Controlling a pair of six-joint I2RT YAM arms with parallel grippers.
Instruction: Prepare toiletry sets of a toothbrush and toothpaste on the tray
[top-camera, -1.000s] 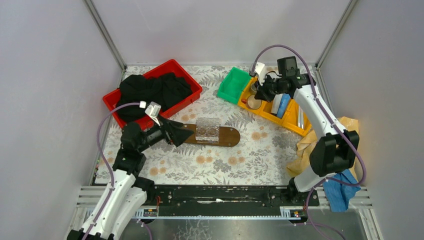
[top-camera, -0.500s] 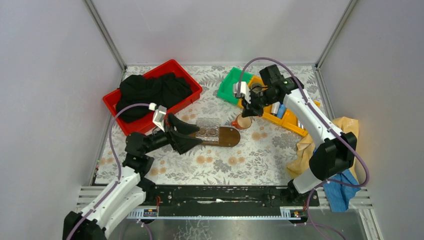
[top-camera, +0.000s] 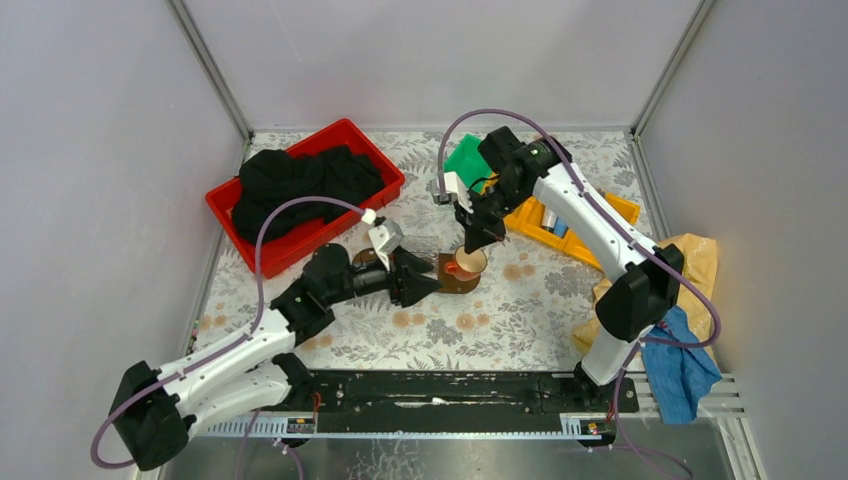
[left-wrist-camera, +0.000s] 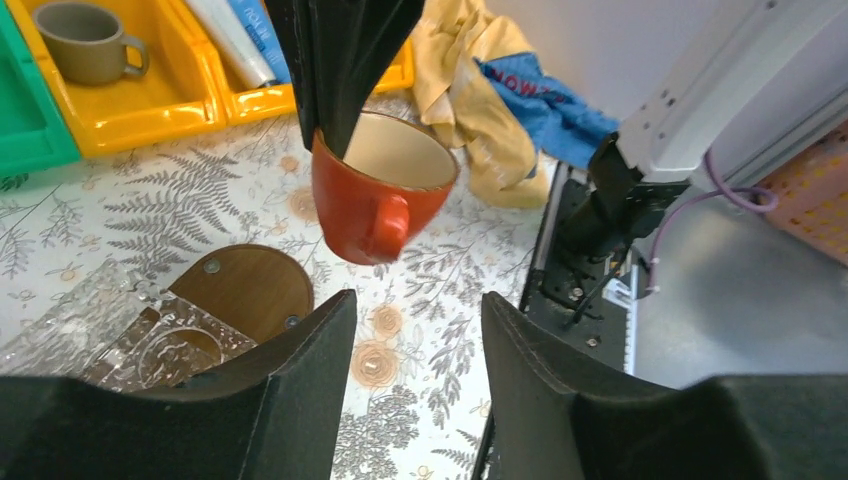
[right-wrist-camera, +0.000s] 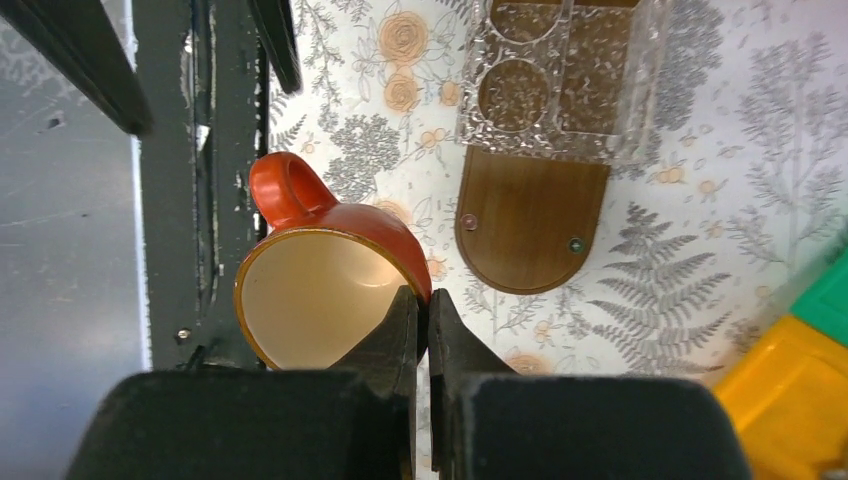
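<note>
The brown wooden tray (top-camera: 451, 284) lies mid-table, mostly under my left arm; it also shows in the left wrist view (left-wrist-camera: 245, 290) and the right wrist view (right-wrist-camera: 530, 225). My right gripper (top-camera: 470, 244) (right-wrist-camera: 422, 296) is shut on the rim of a red cup (top-camera: 466, 264) (left-wrist-camera: 380, 195) (right-wrist-camera: 320, 290) and holds it above the table just off the tray's right end. My left gripper (top-camera: 428, 279) (left-wrist-camera: 417, 297) is open and empty, high over the tray. A whitish toothpaste tube (left-wrist-camera: 232, 38) and a blue one (left-wrist-camera: 262, 30) lie in the yellow bin. I see no toothbrush.
A clear plastic holder (left-wrist-camera: 120, 340) (right-wrist-camera: 560, 80) stands on the tray. The yellow bin (top-camera: 560, 228) holds a grey mug (left-wrist-camera: 85, 40); a green bin (top-camera: 466, 160) is beside it. A red crate (top-camera: 375, 192) holds black cloth. Yellow cloth (top-camera: 690, 260) and blue cloth (top-camera: 685, 365) lie at the right.
My right arm has carried the red cup from the yellow bin to the tray's right end. My left arm has reached right along the tray, with the gripper open.
</note>
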